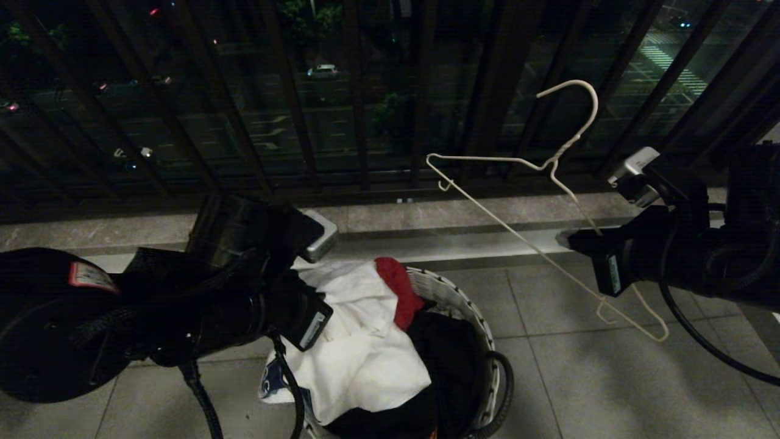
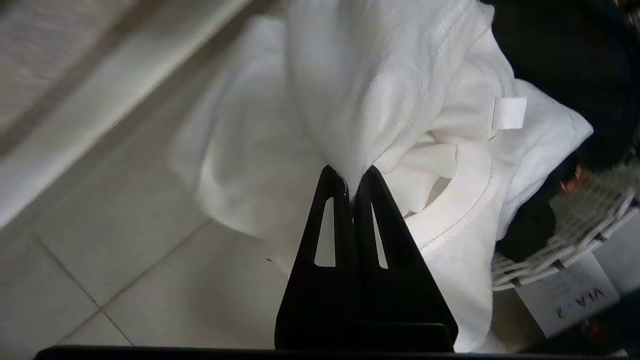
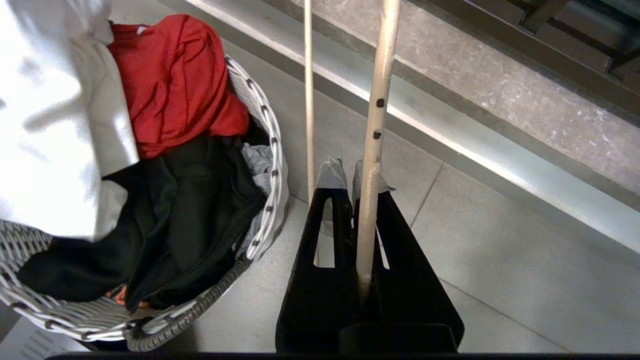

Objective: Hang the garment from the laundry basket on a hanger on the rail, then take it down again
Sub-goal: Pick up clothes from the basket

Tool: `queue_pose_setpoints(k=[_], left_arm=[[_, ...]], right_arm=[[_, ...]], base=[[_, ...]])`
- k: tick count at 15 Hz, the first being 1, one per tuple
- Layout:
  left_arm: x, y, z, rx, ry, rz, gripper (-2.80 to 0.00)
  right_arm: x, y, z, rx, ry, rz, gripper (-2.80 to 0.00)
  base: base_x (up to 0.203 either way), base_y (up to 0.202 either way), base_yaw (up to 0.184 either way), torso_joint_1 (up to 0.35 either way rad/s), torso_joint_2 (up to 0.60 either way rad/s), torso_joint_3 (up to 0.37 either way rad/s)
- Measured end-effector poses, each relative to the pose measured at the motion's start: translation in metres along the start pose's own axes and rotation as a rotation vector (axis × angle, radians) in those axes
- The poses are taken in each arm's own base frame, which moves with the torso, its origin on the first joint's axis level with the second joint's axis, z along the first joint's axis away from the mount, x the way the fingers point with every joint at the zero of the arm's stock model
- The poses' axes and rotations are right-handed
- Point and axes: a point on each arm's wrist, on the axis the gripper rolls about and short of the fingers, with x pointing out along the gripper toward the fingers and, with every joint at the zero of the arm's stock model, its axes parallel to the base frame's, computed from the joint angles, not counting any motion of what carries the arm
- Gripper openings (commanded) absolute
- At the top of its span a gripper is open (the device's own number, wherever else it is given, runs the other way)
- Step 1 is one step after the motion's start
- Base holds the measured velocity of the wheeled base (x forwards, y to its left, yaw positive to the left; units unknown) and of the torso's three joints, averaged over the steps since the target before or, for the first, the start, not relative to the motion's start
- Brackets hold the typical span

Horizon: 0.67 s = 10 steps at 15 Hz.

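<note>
Left claw (image 2: 354,182) is clenched on a fold of the white T-shirt (image 2: 400,100), pinching cloth right beside the ribbed neckline. The shirt is partly in the laundry basket (image 1: 454,292), partly draped over its rim toward the tiled floor, lying on top of a red cloth (image 1: 399,292) and a black garment (image 1: 448,360).

Right claw (image 3: 350,175) is clamped on a sloping shoulder arm of the white wire hanger (image 1: 548,164), held up and to the right of the basket, tilted, hook pointing up toward the balcony railing (image 1: 359,91). The rail itself isn't visible in any view.

Handling call: the shirt is light, soft and floppy, so it will sag and swing from a single pinch point and may drag the red cloth along. The collar seam is the best hold, being doubled fabric that won't slip or stretch much. The hanger is thin wire, springy and smooth, and likely to rotate in the grip if the shirt's weight lands on one end. I'd judge this as the start of the lift out of the basket, with threading the collar over the hanger not yet done.
</note>
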Motion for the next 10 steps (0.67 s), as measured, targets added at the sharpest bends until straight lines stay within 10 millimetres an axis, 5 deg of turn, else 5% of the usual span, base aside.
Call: queue_pose_setpoints(k=[10], left_arm=[[0.0, 0.016, -0.021, 0.109, 0.193, 0.007, -2.8]], right_arm=[[0.0, -0.002, 0.0, 0.003, -0.001, -0.008, -2.8]], base=[[0.0, 0.0, 0.0, 0.0, 0.0, 0.0]])
